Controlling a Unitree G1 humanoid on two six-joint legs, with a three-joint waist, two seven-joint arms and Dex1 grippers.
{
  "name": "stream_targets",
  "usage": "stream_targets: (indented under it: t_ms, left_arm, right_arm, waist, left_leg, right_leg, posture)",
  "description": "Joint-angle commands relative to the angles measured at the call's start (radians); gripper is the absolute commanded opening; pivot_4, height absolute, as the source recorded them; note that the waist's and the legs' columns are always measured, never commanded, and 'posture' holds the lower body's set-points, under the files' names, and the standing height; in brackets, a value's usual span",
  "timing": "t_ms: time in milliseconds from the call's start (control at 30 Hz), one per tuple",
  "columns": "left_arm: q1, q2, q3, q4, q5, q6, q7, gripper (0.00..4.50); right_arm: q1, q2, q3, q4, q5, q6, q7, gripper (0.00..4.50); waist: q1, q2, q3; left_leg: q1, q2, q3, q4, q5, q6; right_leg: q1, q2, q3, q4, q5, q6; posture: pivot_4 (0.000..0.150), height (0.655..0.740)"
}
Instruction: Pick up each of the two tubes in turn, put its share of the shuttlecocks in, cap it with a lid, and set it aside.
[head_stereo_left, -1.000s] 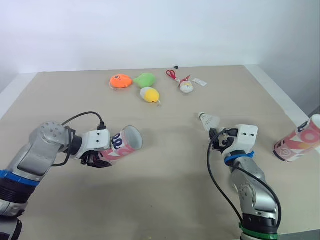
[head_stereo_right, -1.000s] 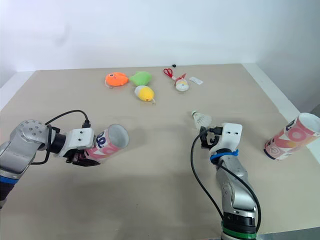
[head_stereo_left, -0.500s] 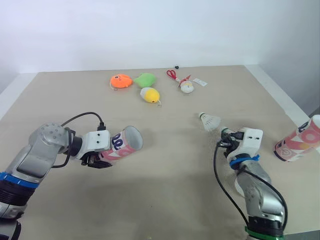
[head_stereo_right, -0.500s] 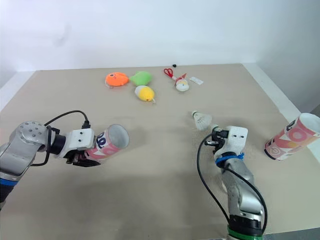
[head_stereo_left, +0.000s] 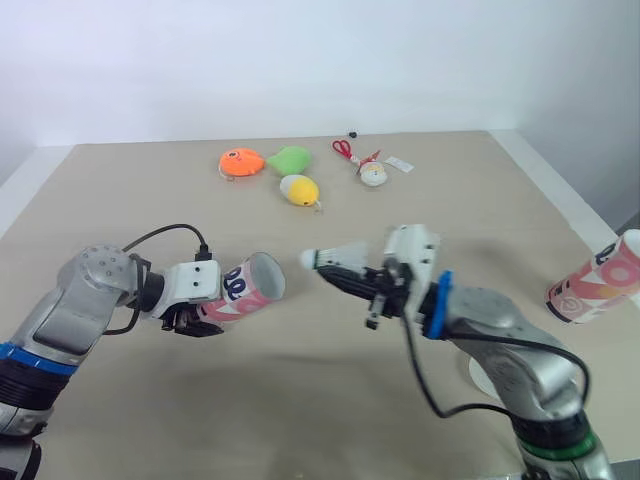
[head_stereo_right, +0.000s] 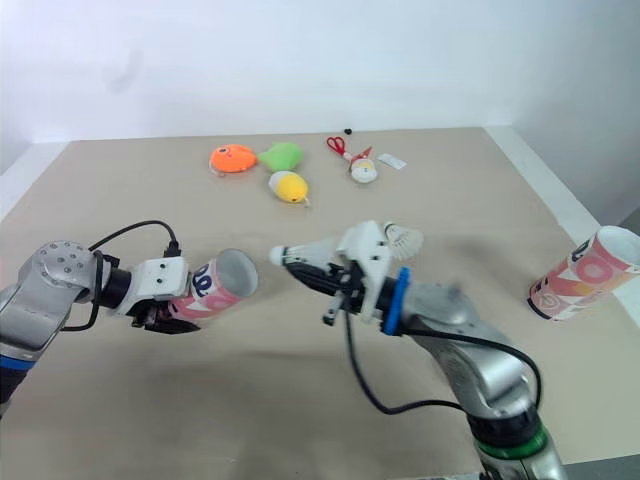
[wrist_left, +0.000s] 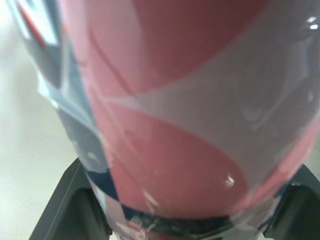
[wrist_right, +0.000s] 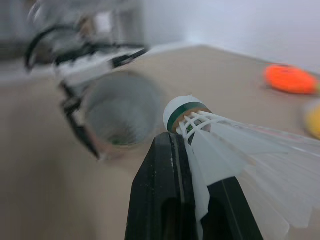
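Note:
My left gripper (head_stereo_left: 198, 312) is shut on a pink-and-white tube (head_stereo_left: 247, 285), held tilted above the table (head_stereo_left: 330, 400) with its open mouth facing right. The wrist view has that tube (wrist_left: 190, 100) close up between the two black fingers (wrist_left: 75, 210). A white shuttlecock (head_stereo_left: 335, 258) is pinched by its feathers in my right gripper (head_stereo_left: 345, 277), which is shut on it. The cork (wrist_right: 181, 110) points at the tube mouth (wrist_right: 120, 112), a short gap away. A second tube (head_stereo_left: 600, 285) stands at the table's right edge. Behind my right wrist lies a white feathered shape (head_stereo_right: 405, 238), possibly another shuttlecock.
At the far side lie an orange toy (head_stereo_left: 241, 161), a green toy (head_stereo_left: 289, 158), a yellow toy (head_stereo_left: 299, 189), red scissors (head_stereo_left: 343, 149) and a small figure (head_stereo_left: 373, 175). A white round piece (head_stereo_left: 482, 368) lies under my right forearm.
My right gripper closed near the shuttlecock on the table, then swung left and up, and now holds a shuttlecock before the tube mouth. The left arm and its tube stayed still.

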Motion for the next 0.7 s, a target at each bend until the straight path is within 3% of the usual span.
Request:
stream_targets:
  t_ms: [33,233,333,500,567,700]
  left_arm:
    - [0.027,-0.011,-0.072,-0.004,-0.008,0.008,-0.022,2.89]
    - [0.018,-0.017,-0.076,0.0,-0.002,0.008,-0.025,2.89]
    - [0.019,-0.015,-0.076,0.001,-0.002,0.004,-0.026,2.89]
    - [0.022,-0.014,-0.075,0.002,-0.001,0.002,-0.024,2.89]
    - [0.027,-0.013,-0.073,-0.002,-0.001,0.004,-0.021,2.89]
    - [0.04,-0.006,-0.062,-0.01,-0.005,0.01,-0.014,2.89]
  right_arm:
    - [-0.052,0.006,0.087,0.049,-0.093,-0.086,0.058,0.07]
    - [-0.14,0.061,0.183,0.109,-0.166,-0.107,0.096,0.07]
    - [-0.158,0.092,0.166,0.11,-0.145,-0.093,0.096,1.05]
    - [-0.147,0.12,0.108,0.074,-0.085,-0.051,0.084,3.38]
    - [-0.076,0.134,0.0,0.022,-0.002,-0.018,0.034,4.43]
    - [0.06,0.153,-0.143,-0.009,-0.086,-0.116,-0.119,4.48]
  waist:
    - [0.0,0.0,0.0]
    - [0.0,-0.001,0.0]
    - [0.0,-0.001,0.0]
    - [0.0,-0.001,0.0]
    - [0.001,-0.002,-0.001]
    - [0.001,-0.002,-0.001]
  left_leg:
    - [-0.001,0.0,-0.001,0.0,0.0,0.0]
    - [-0.001,0.0,0.0,0.0,-0.001,0.001]
    - [-0.001,0.0,0.0,0.0,-0.001,0.001]
    - [-0.001,0.0,0.0,0.0,-0.001,0.001]
    - [-0.001,0.0,0.0,0.0,-0.001,0.001]
    - [-0.001,-0.002,-0.003,0.0,-0.002,0.001]
  right_leg:
    - [0.0,0.0,0.0,0.0,0.0,0.0]
    - [0.0,0.0,0.0,0.0,0.0,0.0]
    - [0.0,0.0,0.0,0.0,0.0,0.0]
    - [0.0,-0.001,0.0,0.0,0.0,0.0]
    - [0.0,-0.001,0.0,0.0,0.0,0.0]
    - [0.002,-0.001,-0.002,0.0,0.0,-0.002]
  posture:
    - [0.15,0.74]
    - [0.15,0.74]
    - [0.15,0.74]
    - [0.15,0.74]
    - [0.15,0.74]
    - [0.15,0.74]
